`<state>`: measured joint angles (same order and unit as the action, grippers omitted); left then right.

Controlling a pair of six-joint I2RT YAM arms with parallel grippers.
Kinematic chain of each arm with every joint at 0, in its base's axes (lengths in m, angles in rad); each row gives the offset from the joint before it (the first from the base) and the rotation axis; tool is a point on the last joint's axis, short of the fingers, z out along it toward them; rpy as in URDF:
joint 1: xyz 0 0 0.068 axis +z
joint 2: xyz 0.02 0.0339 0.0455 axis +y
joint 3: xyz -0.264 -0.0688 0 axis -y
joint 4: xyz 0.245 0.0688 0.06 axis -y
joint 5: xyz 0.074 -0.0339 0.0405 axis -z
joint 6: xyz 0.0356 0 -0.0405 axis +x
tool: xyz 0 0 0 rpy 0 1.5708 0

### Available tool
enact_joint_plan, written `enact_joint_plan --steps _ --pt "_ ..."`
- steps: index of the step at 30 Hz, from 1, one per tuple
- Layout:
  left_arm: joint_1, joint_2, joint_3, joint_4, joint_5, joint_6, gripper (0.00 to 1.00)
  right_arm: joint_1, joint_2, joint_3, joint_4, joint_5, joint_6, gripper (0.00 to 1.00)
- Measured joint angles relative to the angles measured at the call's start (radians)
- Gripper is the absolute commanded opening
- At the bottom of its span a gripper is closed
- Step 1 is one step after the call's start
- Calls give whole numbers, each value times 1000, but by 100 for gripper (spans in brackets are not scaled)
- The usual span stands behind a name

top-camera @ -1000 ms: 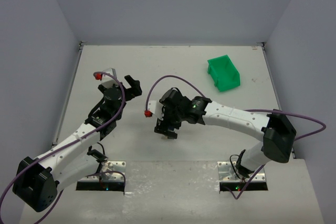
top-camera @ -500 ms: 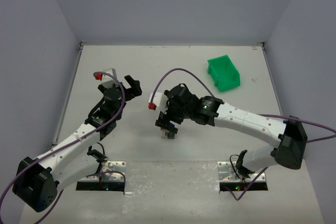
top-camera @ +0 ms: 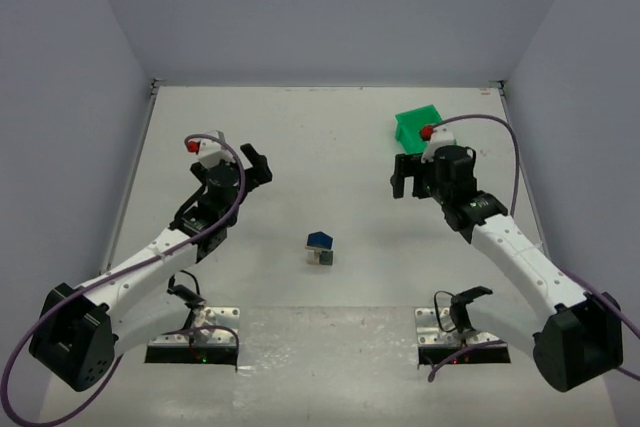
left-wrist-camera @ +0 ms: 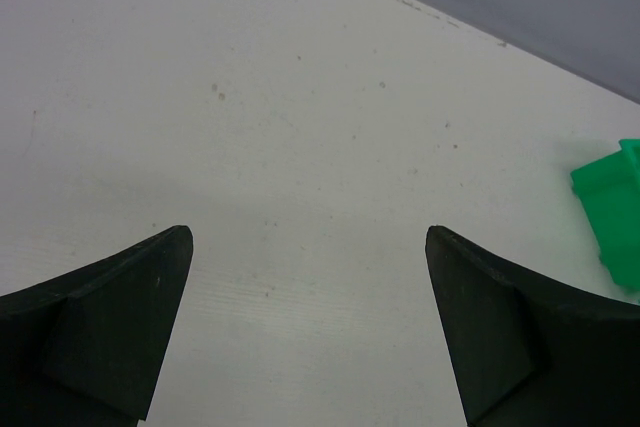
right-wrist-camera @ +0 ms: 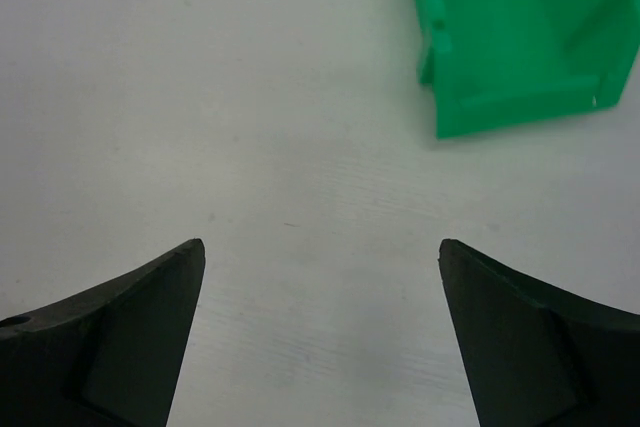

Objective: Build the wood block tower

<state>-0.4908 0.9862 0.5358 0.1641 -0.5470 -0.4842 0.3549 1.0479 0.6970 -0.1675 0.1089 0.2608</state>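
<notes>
The wood block tower stands alone on the table at centre front, a small stack with a dark blue piece on top of tan and grey blocks. My left gripper is open and empty, up and to the left of the tower. My right gripper is open and empty, up and to the right of it, just in front of the green bin. Both wrist views show only bare table between wide-open jaws; the tower is out of view in them.
A green plastic bin sits at the back right; it also shows in the right wrist view and at the right edge of the left wrist view. Grey walls close the table at the back and sides.
My right arm has let go over the tower and pulled back to the right, near the green bin, leaving the dark blue piece on top. The left arm has barely moved.
</notes>
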Motion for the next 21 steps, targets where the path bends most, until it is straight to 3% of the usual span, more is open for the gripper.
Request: enact_joint_plan --steps 6,11,21 --pt "24 28 -3 -2 2 -47 100 -203 -19 -273 63 -9 161 99" --pt "68 -27 -46 13 9 -87 100 -206 -76 -394 119 44 252 99" --pt "74 -70 -77 11 18 -112 100 -207 -294 -467 194 187 393 99"
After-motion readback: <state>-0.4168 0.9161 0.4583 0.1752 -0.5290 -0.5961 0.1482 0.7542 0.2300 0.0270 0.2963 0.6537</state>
